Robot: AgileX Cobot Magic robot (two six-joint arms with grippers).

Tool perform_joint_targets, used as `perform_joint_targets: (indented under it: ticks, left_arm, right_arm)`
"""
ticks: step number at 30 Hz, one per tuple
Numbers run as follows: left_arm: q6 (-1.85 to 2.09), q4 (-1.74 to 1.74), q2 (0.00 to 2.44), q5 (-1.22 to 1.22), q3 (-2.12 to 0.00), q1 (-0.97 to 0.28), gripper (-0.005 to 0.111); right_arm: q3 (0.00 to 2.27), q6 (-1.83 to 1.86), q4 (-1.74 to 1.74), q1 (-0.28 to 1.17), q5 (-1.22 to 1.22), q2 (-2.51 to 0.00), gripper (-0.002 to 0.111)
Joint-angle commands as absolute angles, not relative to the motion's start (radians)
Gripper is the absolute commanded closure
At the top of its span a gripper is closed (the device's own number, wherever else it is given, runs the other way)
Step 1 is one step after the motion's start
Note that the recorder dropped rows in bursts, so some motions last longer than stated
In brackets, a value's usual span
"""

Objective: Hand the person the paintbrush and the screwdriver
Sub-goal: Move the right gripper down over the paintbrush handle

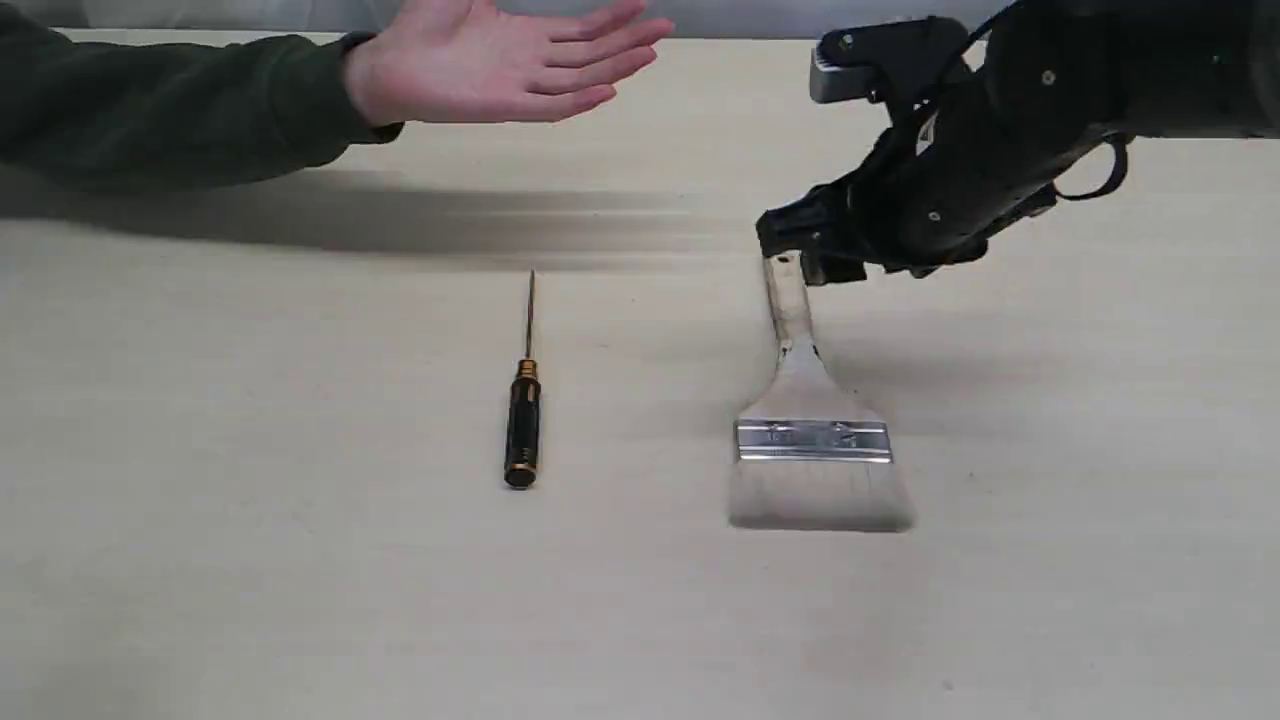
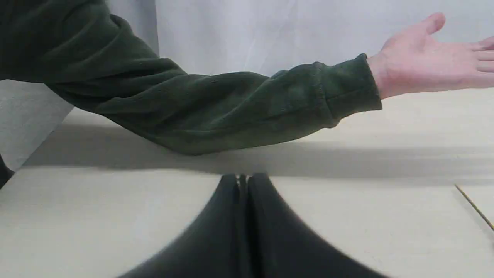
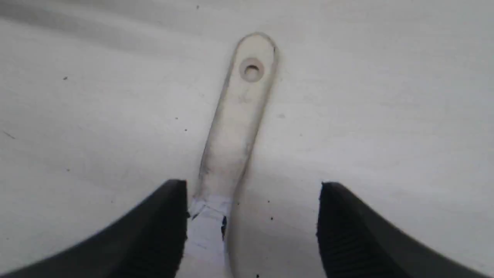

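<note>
The paintbrush (image 1: 812, 430) lies flat on the table, pale bristles toward the near edge, its wooden handle (image 3: 235, 123) with the hole at its tip pointing away. My right gripper (image 3: 252, 189) is open and hangs low over the handle, one finger at each side; neither finger touches it. In the exterior view that gripper (image 1: 800, 250) covers the handle's tip. The screwdriver (image 1: 523, 410) lies to the left of the brush, black handle nearest; its thin shaft (image 2: 474, 206) shows at the left wrist view's edge. The person's hand (image 1: 500, 65) is held out palm up at the far left. My left gripper (image 2: 243, 181) is shut and holds nothing.
The person's dark green sleeve (image 2: 216, 112) stretches across the far side of the beige table (image 1: 250, 560) and casts a long shadow on it. A pale wall stands behind the table.
</note>
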State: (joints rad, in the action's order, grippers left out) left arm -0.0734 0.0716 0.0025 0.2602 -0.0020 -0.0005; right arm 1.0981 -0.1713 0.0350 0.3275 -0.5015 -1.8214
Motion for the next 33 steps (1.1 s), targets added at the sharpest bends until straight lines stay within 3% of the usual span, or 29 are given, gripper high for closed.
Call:
perform_joint_targets:
  ticks: [1, 33]
  left_arm:
    - [-0.075, 0.071, 0.0, 0.248, 0.0, -0.007, 0.107]
    - [-0.075, 0.068, 0.0, 0.251, 0.0, -0.007, 0.107]
  right_arm:
    - [1.104, -0.16, 0.015, 0.329, -0.478, -1.86, 0.054]
    - [1.159, -0.18, -0.066, 0.399, -0.481, -2.018, 0.054]
